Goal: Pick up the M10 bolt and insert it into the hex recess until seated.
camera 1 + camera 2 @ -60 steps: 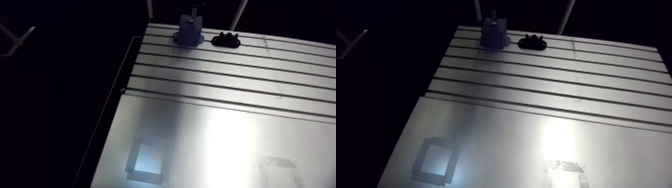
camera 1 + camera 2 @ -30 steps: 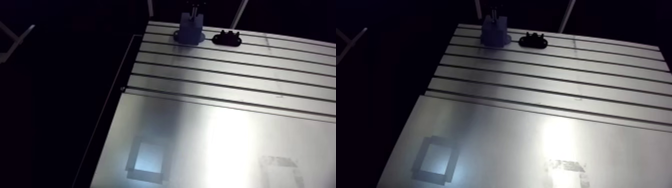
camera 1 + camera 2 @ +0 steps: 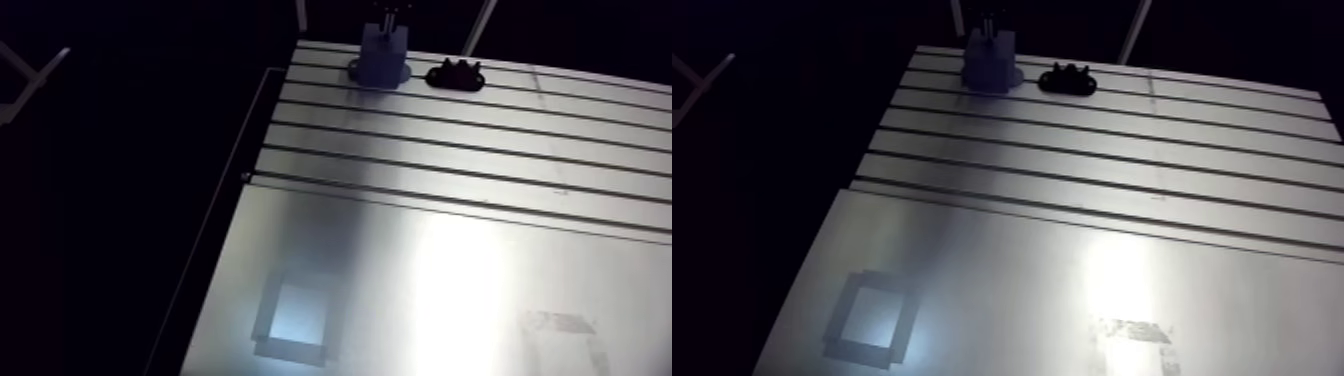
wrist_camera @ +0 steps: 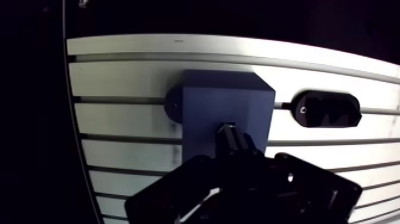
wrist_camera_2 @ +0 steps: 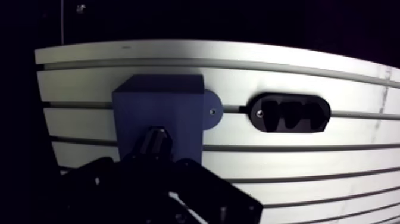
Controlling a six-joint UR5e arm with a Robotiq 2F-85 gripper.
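Observation:
A blue block [image 4: 226, 104] with a round foot is fixed at the far left of the slotted table [image 3: 450, 160]. In the wrist view my gripper [image 4: 233, 150] hangs right over the block's near part. Its dark fingers are shut on the M10 bolt [image 4: 228, 132], a short dark shaft whose tip points at the block's top face. The hex recess is hidden under the bolt and fingers. In the arm view the block [image 3: 384, 55] sits at the table's far end, and only a thin dark bit of the gripper [image 3: 390, 14] shows above it.
A black oval holder [image 4: 326, 109] with raised prongs lies on the table right beside the block. Near the camera a smooth metal plate carries a taped square [image 3: 295, 320] and a second tape mark [image 3: 560, 330]. The table's left edge [image 3: 215, 230] drops into darkness.
The arm view has shifted a little, so the camera moved. The gripper stays over the blue block; block and holder have not moved.

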